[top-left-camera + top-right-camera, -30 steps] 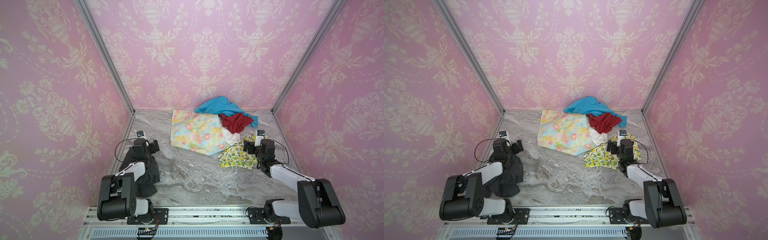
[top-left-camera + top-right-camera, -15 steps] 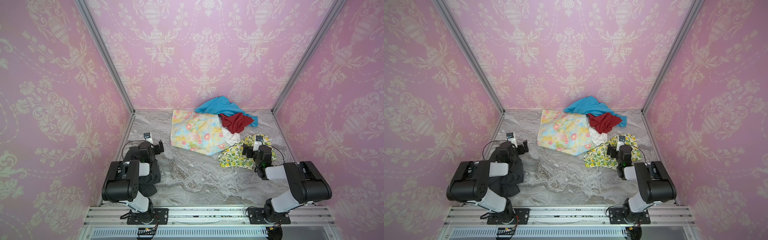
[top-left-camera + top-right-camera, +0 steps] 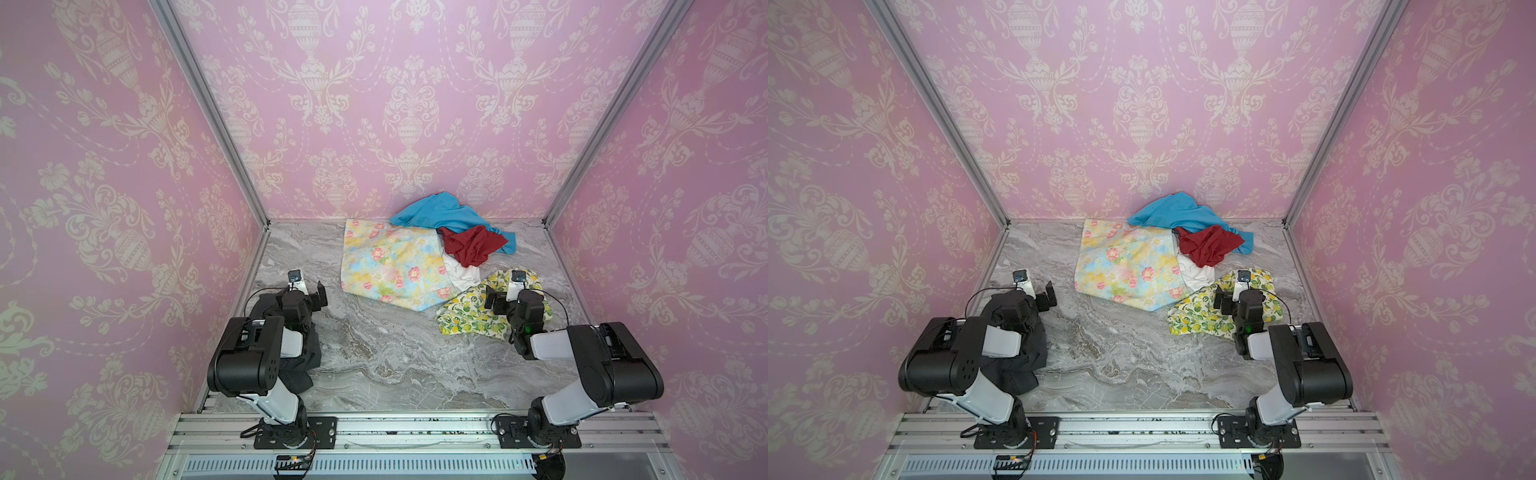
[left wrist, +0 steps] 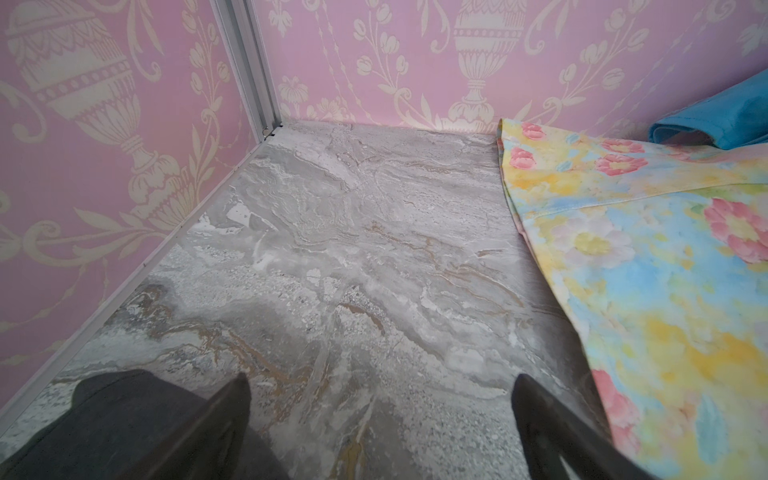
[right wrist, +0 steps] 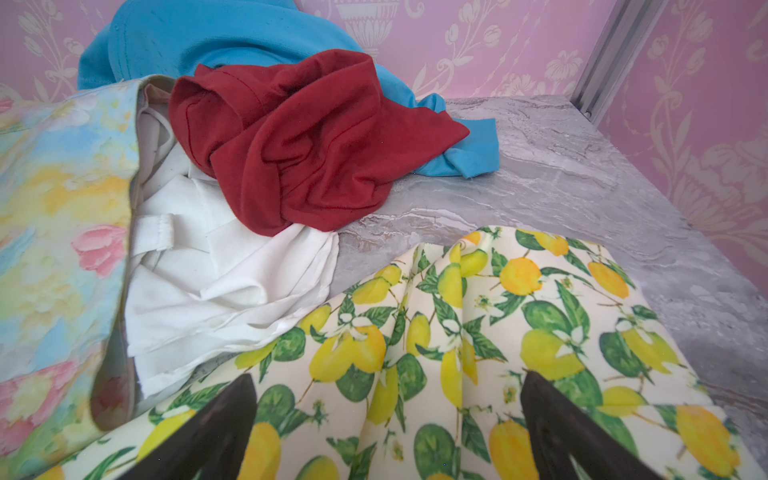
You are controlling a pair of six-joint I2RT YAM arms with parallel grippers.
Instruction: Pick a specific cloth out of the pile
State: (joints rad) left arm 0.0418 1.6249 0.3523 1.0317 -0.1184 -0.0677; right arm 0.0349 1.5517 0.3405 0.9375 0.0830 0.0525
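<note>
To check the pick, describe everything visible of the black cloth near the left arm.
The black cloth is a dark charcoal garment of thick-looking fabric, crumpled into a heap. It lies on the marble table at the near left side, apart from the colourful pile. The left arm stands over it and hides much of it; contact cannot be judged. The open left end effector points past its far edge and grips nothing.

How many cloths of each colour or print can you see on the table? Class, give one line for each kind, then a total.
Blue: 1
Red: 1
Floral: 1
White: 1
Lemon-print: 1
Black: 1
Total: 6
</note>
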